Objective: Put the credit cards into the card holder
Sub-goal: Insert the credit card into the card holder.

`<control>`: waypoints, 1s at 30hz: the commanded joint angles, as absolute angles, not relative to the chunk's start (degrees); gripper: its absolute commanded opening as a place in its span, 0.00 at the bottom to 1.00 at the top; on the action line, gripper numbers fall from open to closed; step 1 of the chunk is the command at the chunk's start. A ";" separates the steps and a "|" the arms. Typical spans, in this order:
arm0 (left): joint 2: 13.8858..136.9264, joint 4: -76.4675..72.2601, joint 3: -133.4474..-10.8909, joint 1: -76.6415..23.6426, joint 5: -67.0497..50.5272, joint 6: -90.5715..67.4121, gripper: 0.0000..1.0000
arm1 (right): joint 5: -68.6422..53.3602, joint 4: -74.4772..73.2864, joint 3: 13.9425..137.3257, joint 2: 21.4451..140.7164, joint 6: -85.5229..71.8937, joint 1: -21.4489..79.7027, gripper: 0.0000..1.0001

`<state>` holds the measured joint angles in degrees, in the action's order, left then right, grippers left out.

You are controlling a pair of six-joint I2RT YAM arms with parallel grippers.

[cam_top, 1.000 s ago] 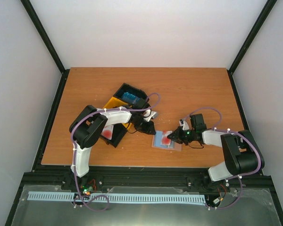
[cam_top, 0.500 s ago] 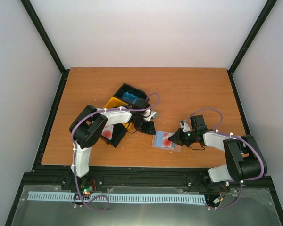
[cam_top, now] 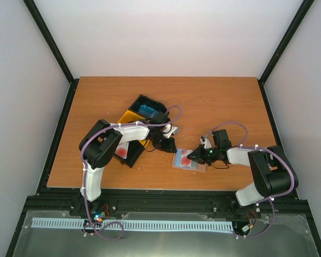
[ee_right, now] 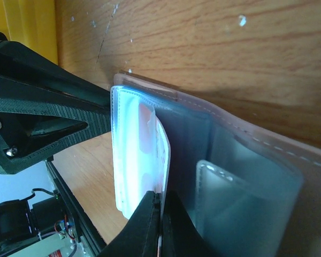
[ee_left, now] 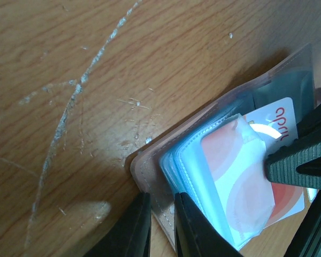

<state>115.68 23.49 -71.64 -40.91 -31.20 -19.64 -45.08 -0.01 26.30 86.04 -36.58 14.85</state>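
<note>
left gripper (ee_left: 161,201) pinches card holder (ee_left: 148,167) edge; right gripper (ee_right: 160,202) clamps red card (ee_left: 246,179), lettering perhaps 'april'.

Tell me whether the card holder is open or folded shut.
Open: the card holder lies spread flat, clear sleeves exposed, red card showing in one.

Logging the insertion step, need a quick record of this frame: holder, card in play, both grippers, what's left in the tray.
card holder: open on the table, clear sleeves facing up
left gripper: shut on the holder's cover edge, pinning it
right gripper: shut on the red card
red card: partly inside a clear sleeve, one end sticking out
tray: blue card in the far bin, second red card in the near bin
black card: not visible
</note>
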 commanded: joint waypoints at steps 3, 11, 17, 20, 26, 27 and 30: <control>118.34 23.66 -71.46 -41.35 -28.68 -20.34 0.16 | -41.76 0.60 26.65 89.06 -37.56 17.13 0.04; 118.02 23.56 -71.10 -41.36 -28.35 -20.54 0.16 | -40.97 2.32 26.91 89.50 -39.22 19.07 0.12; 117.80 23.71 -70.93 -41.39 -28.02 -20.60 0.16 | -39.00 1.42 26.09 86.21 -40.79 19.85 0.20; 117.81 23.56 -70.92 -41.39 -27.87 -20.56 0.16 | -37.59 -0.36 25.75 84.07 -41.45 19.94 0.24; 117.71 23.72 -71.06 -41.35 -27.69 -20.76 0.15 | -34.56 -4.88 25.32 78.87 -43.06 20.19 0.40; 117.51 23.79 -71.10 -41.39 -27.80 -20.80 0.15 | -34.08 -5.87 25.46 78.29 -43.25 20.26 0.43; 116.79 24.05 -71.03 -41.37 -28.73 -20.95 0.15 | -32.66 -8.99 26.23 76.86 -43.76 20.91 0.49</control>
<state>115.68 22.96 -71.64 -40.93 -30.81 -20.27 -36.36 -3.27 26.09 78.83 -42.94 19.88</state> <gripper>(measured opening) 0.147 0.466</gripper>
